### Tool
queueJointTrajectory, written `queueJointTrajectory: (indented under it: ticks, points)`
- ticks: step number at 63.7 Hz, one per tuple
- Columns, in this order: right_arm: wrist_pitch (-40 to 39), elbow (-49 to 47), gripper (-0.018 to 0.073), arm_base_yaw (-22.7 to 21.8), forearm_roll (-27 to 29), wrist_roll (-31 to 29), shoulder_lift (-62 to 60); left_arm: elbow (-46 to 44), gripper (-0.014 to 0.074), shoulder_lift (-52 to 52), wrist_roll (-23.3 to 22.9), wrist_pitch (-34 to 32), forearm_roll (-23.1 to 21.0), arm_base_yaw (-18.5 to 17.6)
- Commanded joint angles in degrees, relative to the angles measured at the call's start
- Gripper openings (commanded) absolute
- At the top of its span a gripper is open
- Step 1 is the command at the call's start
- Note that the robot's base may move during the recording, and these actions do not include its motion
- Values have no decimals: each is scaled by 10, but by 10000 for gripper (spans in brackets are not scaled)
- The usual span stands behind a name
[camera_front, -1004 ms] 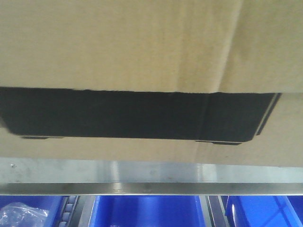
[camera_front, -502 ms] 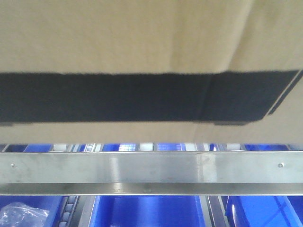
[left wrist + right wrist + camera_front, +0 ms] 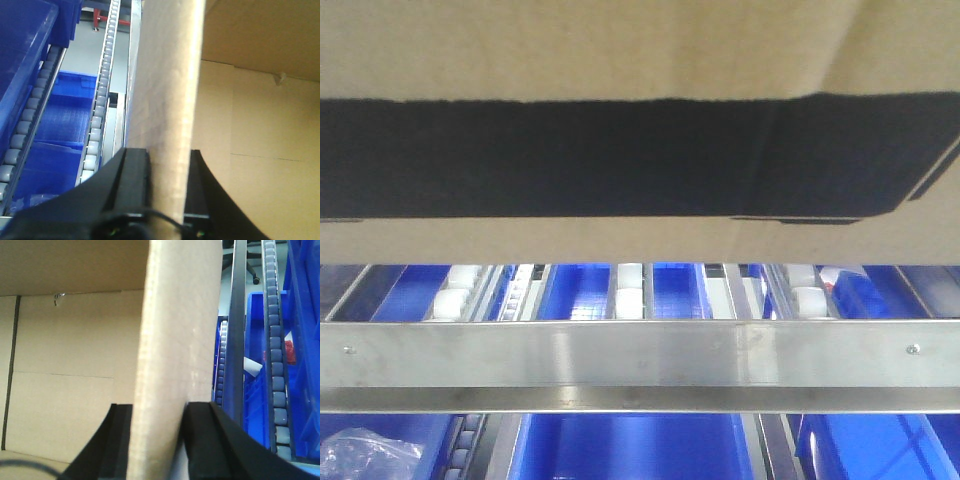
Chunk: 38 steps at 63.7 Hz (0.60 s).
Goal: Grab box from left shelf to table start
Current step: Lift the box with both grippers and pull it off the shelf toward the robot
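Corrugated box (image 3: pixel 620 50) risen off brushed-metal shelf (image 3: pixel 640 350); white rollers (image 3: pixel 452 302) bared.

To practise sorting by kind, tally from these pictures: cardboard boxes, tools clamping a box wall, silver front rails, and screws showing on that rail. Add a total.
Cardboard box: 1
Tools, the left tool and the right tool: 2
Silver front rail: 1
Screws on that rail: 2
Total: 6

Blue bins (image 3: pixel 620 445), crumpled plastic bag (image 3: pixel 365 452)
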Motion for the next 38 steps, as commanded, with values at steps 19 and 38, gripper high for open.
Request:
queueJointTrajectory:
  ticks: [19, 38]
  points:
    - [-78, -49, 56, -7, -94, -2, 4, -24, -102, -33, -22, -100, 49, 2]
    - [-66, -51, 56, -7, -94, -2, 4, -24, -102, -34, -22, -144, 55, 2]
